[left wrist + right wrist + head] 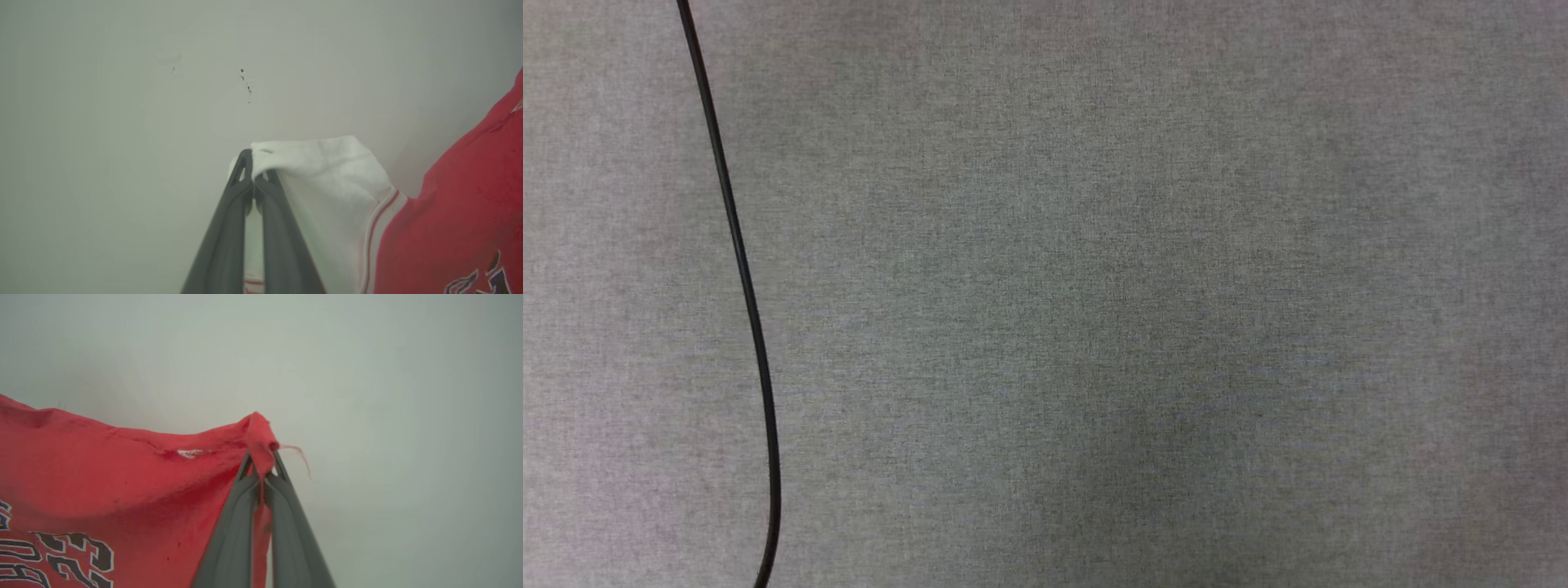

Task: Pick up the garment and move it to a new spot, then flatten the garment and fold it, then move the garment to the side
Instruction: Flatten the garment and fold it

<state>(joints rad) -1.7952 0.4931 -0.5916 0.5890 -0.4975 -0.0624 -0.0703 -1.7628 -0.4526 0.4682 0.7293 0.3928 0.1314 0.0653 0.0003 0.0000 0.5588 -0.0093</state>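
Observation:
The garment [457, 212] is a red jersey T-shirt with white sleeves and striped trim at the sleeve seam. In the left wrist view my left gripper [255, 163] is shut on the bunched edge of a white sleeve, and the red body hangs off to the right. In the right wrist view my right gripper [261, 461] is shut on a pinched corner of the garment's [122, 486] red cloth, which spreads out to the left with dark outlined lettering at the lower left. A loose thread trails from that corner.
The head view looks onto a grey woven surface [1094, 294] with a thin black cable [743, 278] curving down its left side. Behind the cloth in both wrist views is a plain pale surface [122, 122], with a few small dark specks [246, 85].

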